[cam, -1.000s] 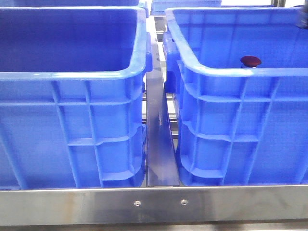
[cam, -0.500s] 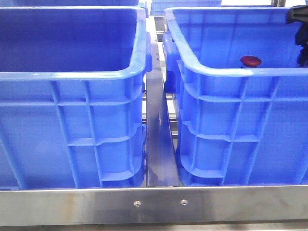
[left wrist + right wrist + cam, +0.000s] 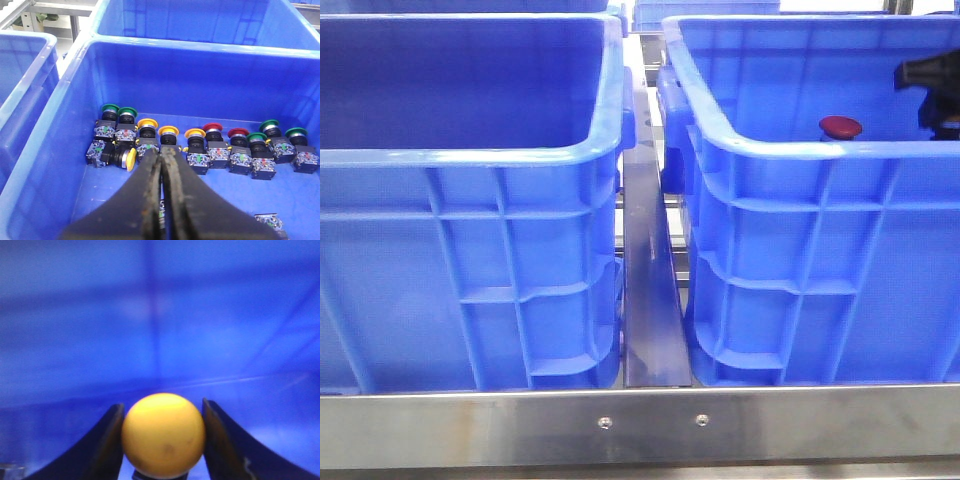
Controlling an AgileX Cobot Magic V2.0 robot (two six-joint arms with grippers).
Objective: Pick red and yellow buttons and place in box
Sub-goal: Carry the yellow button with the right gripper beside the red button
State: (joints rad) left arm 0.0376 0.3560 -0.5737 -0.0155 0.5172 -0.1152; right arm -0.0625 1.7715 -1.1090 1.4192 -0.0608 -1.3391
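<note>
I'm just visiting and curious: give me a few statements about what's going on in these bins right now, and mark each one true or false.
1. The right tool has a yellow button between its fingers. True.
2. The left tool is spread wide open. False: its fingers are pressed together, holding nothing.
3. A red button shows inside the right crate in the front view. True.
4. The crate under the left tool holds only yellow buttons. False: green, yellow and red caps stand in a row there.
5. The right tool is reaching into the left crate. False: in the front view it is over the right crate.
</note>
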